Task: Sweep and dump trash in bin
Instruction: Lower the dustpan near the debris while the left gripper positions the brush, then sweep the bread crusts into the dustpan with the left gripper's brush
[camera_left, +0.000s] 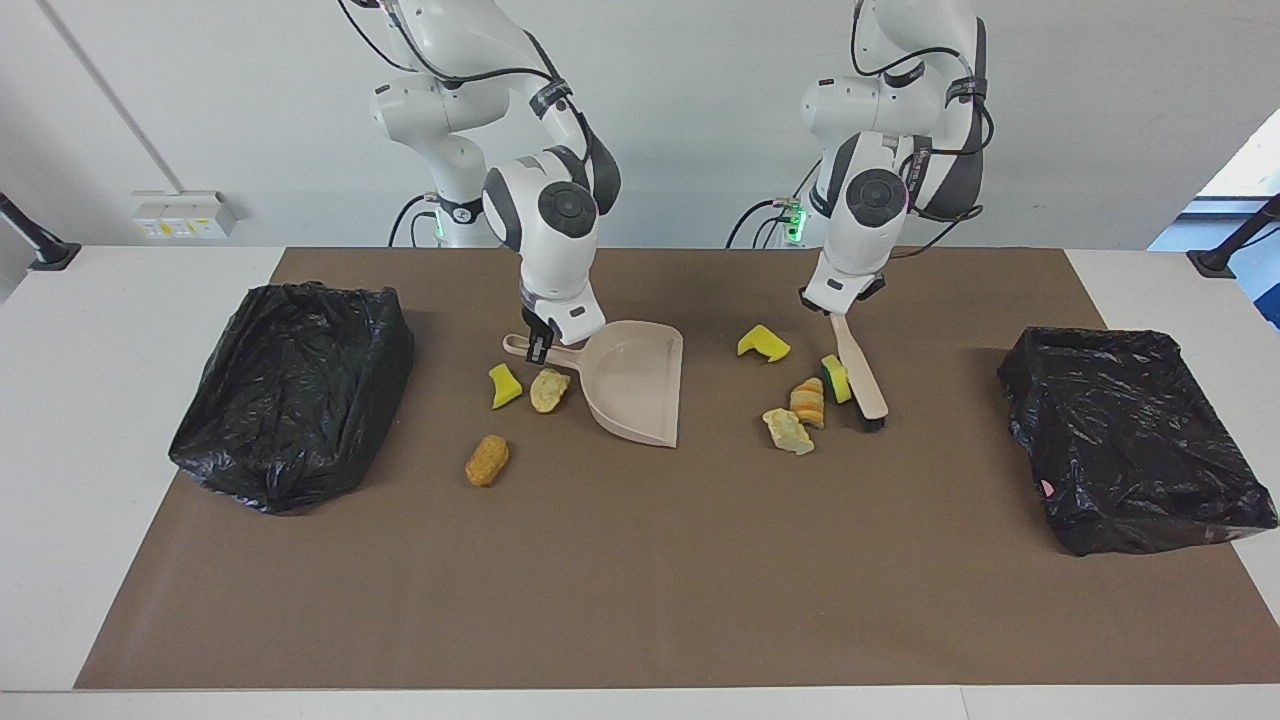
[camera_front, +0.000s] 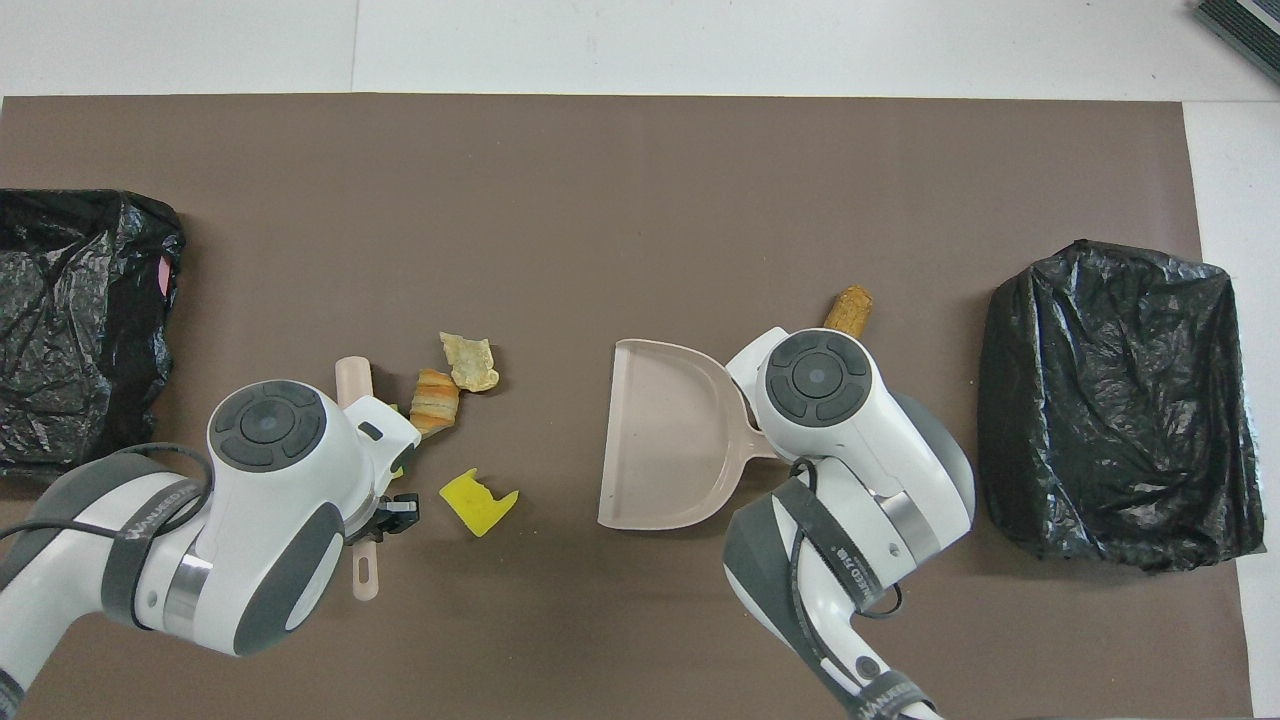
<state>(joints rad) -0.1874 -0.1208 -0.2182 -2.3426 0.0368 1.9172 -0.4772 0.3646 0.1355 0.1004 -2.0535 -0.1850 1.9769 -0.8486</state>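
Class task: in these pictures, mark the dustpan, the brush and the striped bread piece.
dustpan (camera_left: 640, 385): facing view, middle of its tray.
brush (camera_left: 861, 381): facing view, its pale back.
striped bread piece (camera_front: 433, 400): overhead view, its ridged top.
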